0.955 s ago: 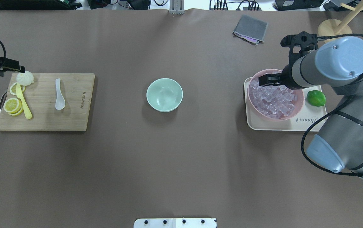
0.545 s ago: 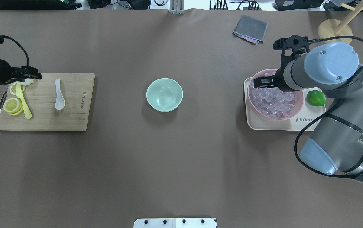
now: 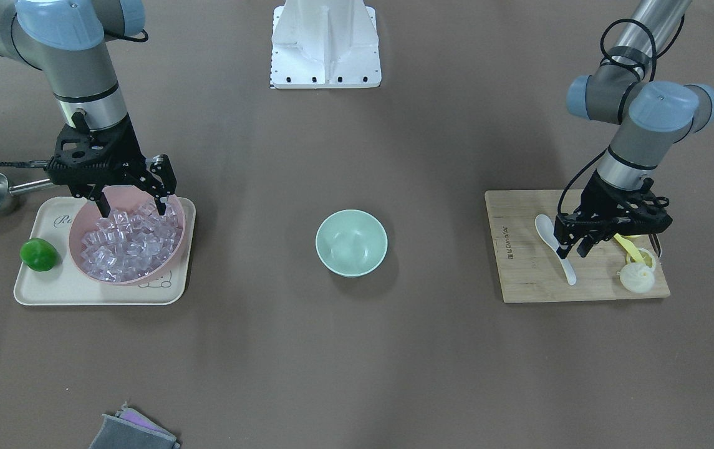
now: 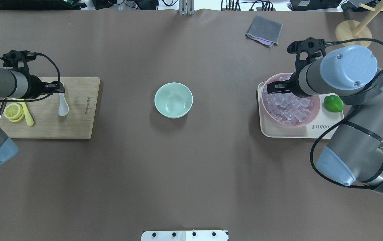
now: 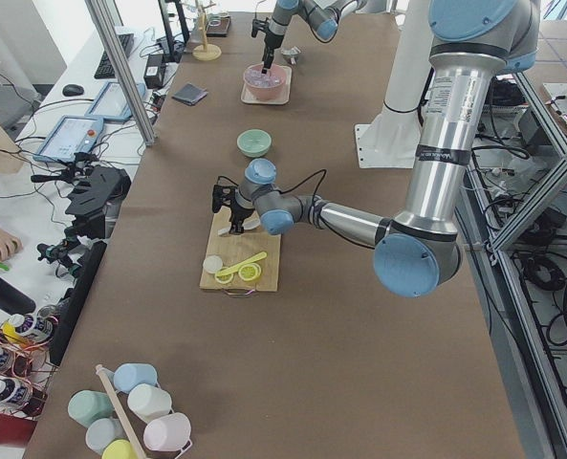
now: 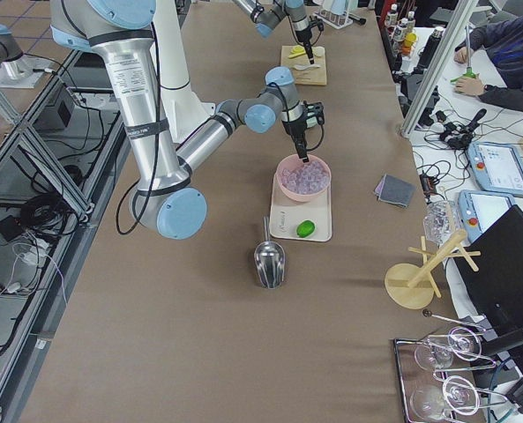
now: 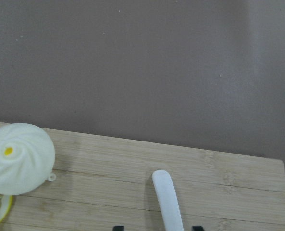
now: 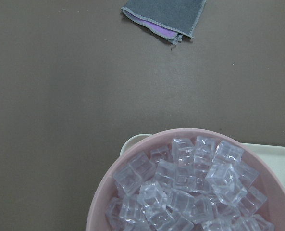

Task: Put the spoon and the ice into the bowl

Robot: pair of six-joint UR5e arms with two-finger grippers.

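When read in the overhead view, with 12 o'clock pointing away from the robot, the layout runs as follows.

1. A wooden cutting board [image 4: 77,124] lies at the 9 o'clock side of the tabletop [image 4: 191,174]. Lemon slices [image 4: 13,111] and a thin yellow utensil [image 4: 28,117] sit at its 9 o'clock edge. A white pleated bun [image 7: 17,158] sits at its 11 o'clock corner.
2. The spoon [image 4: 63,108] lies flat on the board, handle toward 12 o'clock and scoop toward 6 o'clock.
3. The left end effector [image 3: 572,249] is open. Its fingers [image 7: 196,227] stand on either side of the spoon's handle, with a gap on each side. Nothing is gripped.
4. The bowl [image 4: 173,100] stands upright at the tabletop's centre, at 3 o'clock from the board and well apart from it. Nothing lies inside it.
5. A cream tray [image 4: 268,132] at the 3 o'clock side carries a pink bowl [image 3: 74,240] heaped with the ice [image 4: 290,107]. A lime [image 4: 333,103] sits on the tray at the pink bowl's 3 o'clock.
6. The right end effector [image 3: 132,206] is spread wide and empty, fingertips pointing down at the ice near the pink bowl's 10 o'clock rim. Contact with the cubes cannot be determined.
7. A folded grey cloth [image 4: 264,30] lies at 11 o'clock from the pink bowl.
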